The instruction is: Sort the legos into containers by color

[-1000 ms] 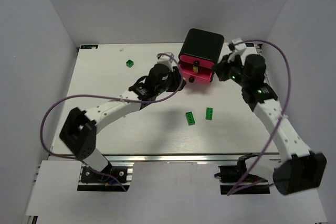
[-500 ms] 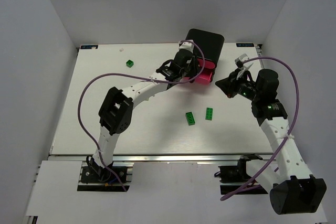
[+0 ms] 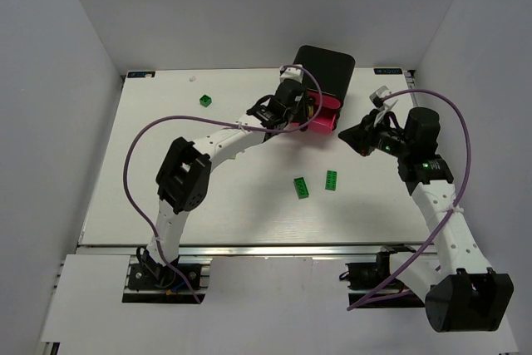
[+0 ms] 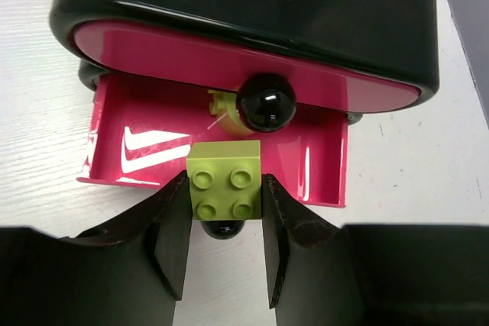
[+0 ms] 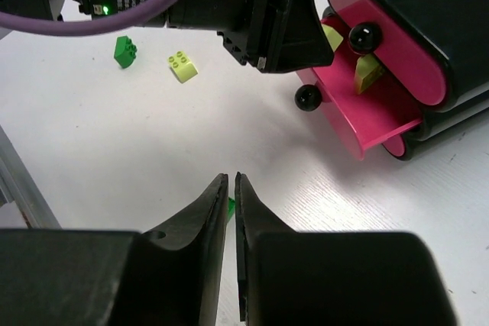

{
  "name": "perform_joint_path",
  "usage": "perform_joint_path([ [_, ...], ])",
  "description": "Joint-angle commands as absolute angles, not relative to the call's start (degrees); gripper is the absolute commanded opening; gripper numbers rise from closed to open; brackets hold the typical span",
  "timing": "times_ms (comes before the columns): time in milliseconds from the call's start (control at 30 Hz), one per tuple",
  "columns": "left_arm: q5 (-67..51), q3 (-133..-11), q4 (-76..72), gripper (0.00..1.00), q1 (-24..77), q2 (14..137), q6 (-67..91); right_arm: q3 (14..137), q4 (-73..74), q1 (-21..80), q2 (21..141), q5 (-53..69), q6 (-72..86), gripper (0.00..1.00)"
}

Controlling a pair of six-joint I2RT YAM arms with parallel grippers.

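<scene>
Left wrist view: cabinet cut off by the top edge; second lime brick in the open drawer partly behind the upper knob; lower knob mostly hidden by the lime-yellow block in the left hand. Right wrist view: green piece — a sliver behind the right hand, shape unreadable. Top view: left hand covers the left part of the drawer.

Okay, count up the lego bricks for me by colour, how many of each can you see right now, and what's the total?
Dark green: 3 (cube, two flat bricks)
Lime-yellow: 3 (held brick in the left gripper, drawer brick in the open drawer, loose brick on the table)
Red: 0 in view
Total: 6
</scene>
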State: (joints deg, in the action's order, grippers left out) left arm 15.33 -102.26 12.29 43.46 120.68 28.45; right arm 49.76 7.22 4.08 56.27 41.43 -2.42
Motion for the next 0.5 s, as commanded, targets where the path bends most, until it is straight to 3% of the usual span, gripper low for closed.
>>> perform_joint_path([
  [0,17.23,-102.92,12.22,0.39,42.71,119.00,27.51,49.31,7.29,3.78,57.48,43.77,-3.78,0.14],
  [133,17.93,-104.15,13.09,0.41,42.19,119.97,27.42,49.13,7.29,3.60,57.75,44.38,-4.04,0.16],
  [233,17.84,-104.15,13.27,0.54,42.19,120.15,27.51,48.87,7.21,3.52,57.83,44.65,-4.48,0.21],
  [267,17.84,-104.15,13.36,0.65,42.19,120.32,27.51,48.87,7.21,3.43,57.83,45.00,-4.57,0.23],
  [300,17.84,-104.15,13.36,0.69,41.67,120.41,27.51,48.87,7.21,3.43,57.92,45.26,-4.74,0.27],
  [400,17.23,-104.32,13.27,0.78,41.66,120.50,27.42,48.87,7.38,3.34,58.27,46.40,-5.18,0.31],
  [467,16.96,-104.68,13.53,0.78,41.66,120.50,27.33,48.78,7.47,3.25,58.36,47.02,-5.45,0.33],
])
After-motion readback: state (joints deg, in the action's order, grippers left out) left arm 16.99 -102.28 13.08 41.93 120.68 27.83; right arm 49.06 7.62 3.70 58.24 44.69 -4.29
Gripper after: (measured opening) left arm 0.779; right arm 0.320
